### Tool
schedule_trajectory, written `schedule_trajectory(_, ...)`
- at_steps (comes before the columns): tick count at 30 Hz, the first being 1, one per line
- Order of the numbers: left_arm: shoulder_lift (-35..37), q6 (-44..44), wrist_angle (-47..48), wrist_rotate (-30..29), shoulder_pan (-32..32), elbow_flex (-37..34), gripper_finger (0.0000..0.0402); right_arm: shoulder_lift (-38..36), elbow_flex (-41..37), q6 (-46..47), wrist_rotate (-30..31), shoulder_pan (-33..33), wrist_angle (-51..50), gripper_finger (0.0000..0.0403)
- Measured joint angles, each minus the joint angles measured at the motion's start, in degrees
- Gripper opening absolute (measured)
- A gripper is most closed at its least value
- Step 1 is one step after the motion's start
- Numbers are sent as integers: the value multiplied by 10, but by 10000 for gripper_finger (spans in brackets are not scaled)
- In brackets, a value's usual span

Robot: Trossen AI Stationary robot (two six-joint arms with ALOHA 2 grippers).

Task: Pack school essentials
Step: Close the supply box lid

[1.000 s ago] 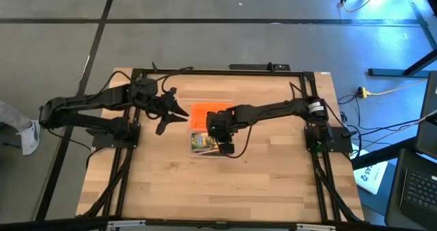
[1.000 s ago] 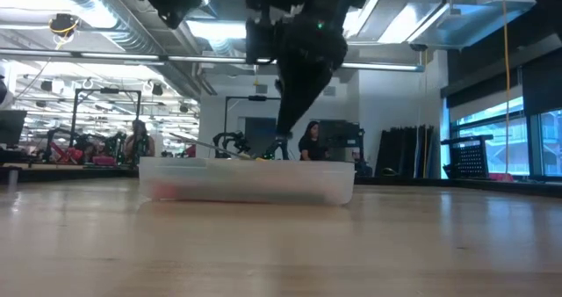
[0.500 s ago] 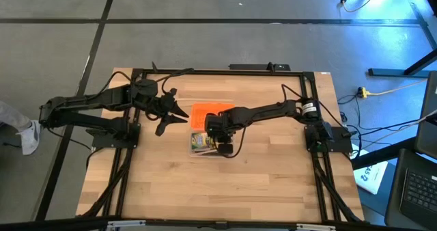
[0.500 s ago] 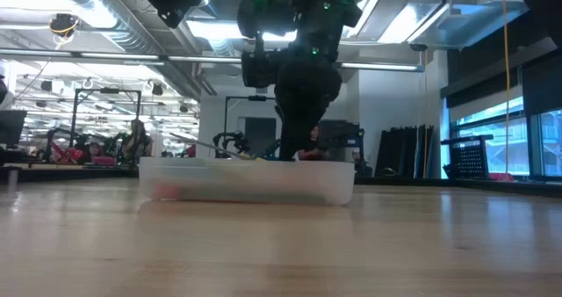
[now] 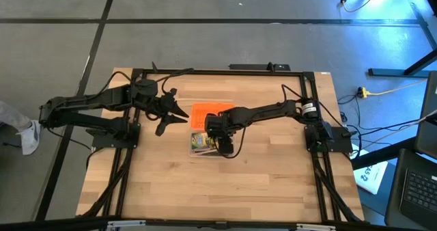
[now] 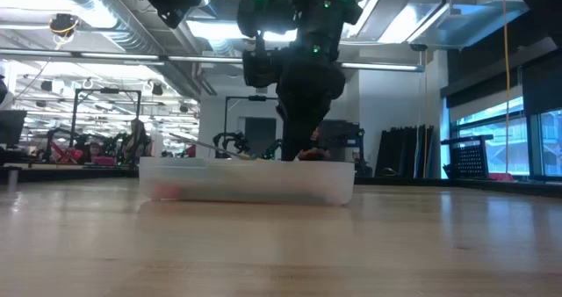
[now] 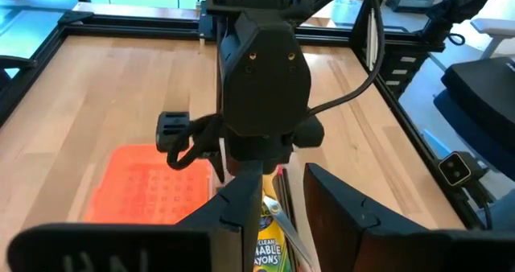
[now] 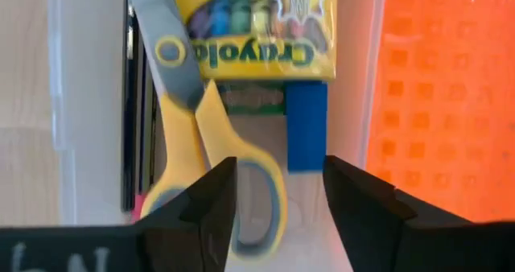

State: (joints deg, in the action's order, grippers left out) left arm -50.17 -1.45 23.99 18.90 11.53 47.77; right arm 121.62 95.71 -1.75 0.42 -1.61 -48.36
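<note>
A clear box (image 5: 205,143) stands mid-table. In it lie the green-yellow crayon box (image 8: 257,22), the yellow-handled scissors (image 8: 197,119), a small blue piece (image 8: 306,123) and thin dark pencils (image 8: 138,119) along one wall. My right gripper (image 5: 220,145) is open and points down into the box. Its fingers (image 8: 213,195) stand over the scissors' handle loop and the near end of the blue piece. In the low view it (image 6: 299,143) reaches down behind the box wall (image 6: 246,181). My left gripper (image 5: 176,115) is open and empty, hovering just left of the orange lid.
The orange lid (image 5: 208,112) lies flat on the table against the far side of the clear box; it also shows in the right wrist view (image 8: 451,103). Black frame rails (image 5: 205,72) run round the table. Bare wood lies toward the near edge (image 5: 218,190).
My right gripper has gone down into the clear box, still pointing down, then kept still there. The box and the things in it have stayed in place.
</note>
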Motion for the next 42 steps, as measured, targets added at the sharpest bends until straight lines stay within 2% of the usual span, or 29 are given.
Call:
schedule_trajectory(2,0,5,0,-11,0,0,86,0,20,0,0,0,-32,192)
schedule_trajectory(4,0,29,4,-51,0,0,86,0,48,6,0,3,-65,194)
schedule_trajectory(7,0,76,33,-112,0,0,86,0,98,62,-1,17,-112,192)
schedule_trajectory(12,-6,127,105,-134,0,0,86,-4,165,89,5,50,-171,186)
schedule_trajectory(18,-33,179,143,-166,1,0,86,-43,173,119,106,98,-244,179)
schedule_trajectory(22,-62,220,142,-192,3,0,86,-64,173,135,116,131,-259,175)
schedule_trajectory(25,-96,297,157,-207,20,0,86,-68,153,150,113,150,-260,171)
schedule_trajectory(27,-121,311,165,-210,26,0,86,-67,132,149,110,160,-260,169)
schedule_trajectory(32,-179,313,173,-206,47,0,86,-66,62,136,74,174,-244,165)
schedule_trajectory(38,-238,289,176,-178,74,0,86,-67,-23,119,70,187,-227,164)
schedule_trajectory(42,-272,279,176,-162,90,0,86,-66,-66,101,10,193,-159,164)
